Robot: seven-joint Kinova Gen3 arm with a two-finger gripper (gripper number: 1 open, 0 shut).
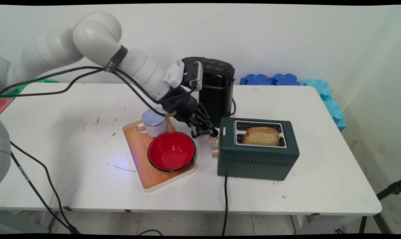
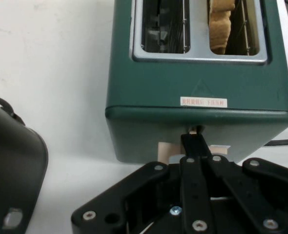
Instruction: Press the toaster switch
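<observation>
A dark green two-slot toaster (image 1: pixel 257 161) (image 2: pixel 193 78) stands right of centre on the white table. A slice of toast (image 1: pixel 262 136) (image 2: pixel 221 22) sticks out of one slot; the other slot looks empty. My gripper (image 1: pixel 211 133) (image 2: pixel 195 139) is shut, its fingers pressed together. Their tips rest against the toaster's left end face, right at a beige lever knob (image 1: pixel 213 139) (image 2: pixel 165 150). A second beige knob (image 1: pixel 215 152) sits just below it. The fingers hide the lever slot in the hand view.
A black appliance (image 1: pixel 217 89) (image 2: pixel 12 170) stands close behind my hand. Left of the toaster, a wooden tray (image 1: pixel 137 151) carries a red bowl (image 1: pixel 171 151) and a white mug (image 1: pixel 153 123). The toaster's black cord (image 1: pixel 225 199) runs off the front edge. Blue foam (image 1: pixel 320 88) lies at the back right.
</observation>
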